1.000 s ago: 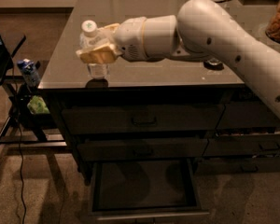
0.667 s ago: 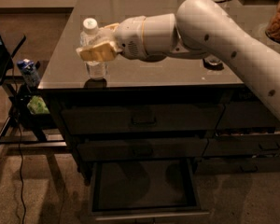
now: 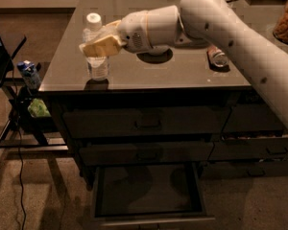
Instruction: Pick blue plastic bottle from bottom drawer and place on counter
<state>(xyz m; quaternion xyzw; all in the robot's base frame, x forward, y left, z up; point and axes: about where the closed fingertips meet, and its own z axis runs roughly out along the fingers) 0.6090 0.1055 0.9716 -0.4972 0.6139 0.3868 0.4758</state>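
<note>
My claw (image 3: 95, 41), at the end of my white arm (image 3: 221, 18), reaches in from the right over the front left corner of the large glossy grey counter (image 3: 134, 78). Its pale yellowish fingers (image 3: 103, 46) pinch the blue plastic bottle (image 3: 98, 67), a small clear water bottle with a white screw cap. The bottle stands upright between my fingers, its cap above them and its lower body below. Its base is at the countertop near the left edge, just above its own dark reflection. I cannot tell whether it rests on the surface or hangs a hair above.

The near finger covers the bottle's middle, and the far finger is mostly hidden behind the bottle. Beneath my wrist a dark round shape (image 3: 154, 57) on the counter is partly covered and hard to identify. A red soda can (image 3: 217, 55) lies on its side further right, half masked by my arm.

Below, the wide dark bottom drawer (image 3: 149, 190) stands pulled open, its front edge cut off by the frame. To the left, a second bottle with a blue cap (image 3: 29, 73) sits by the black side table (image 3: 5, 47).
</note>
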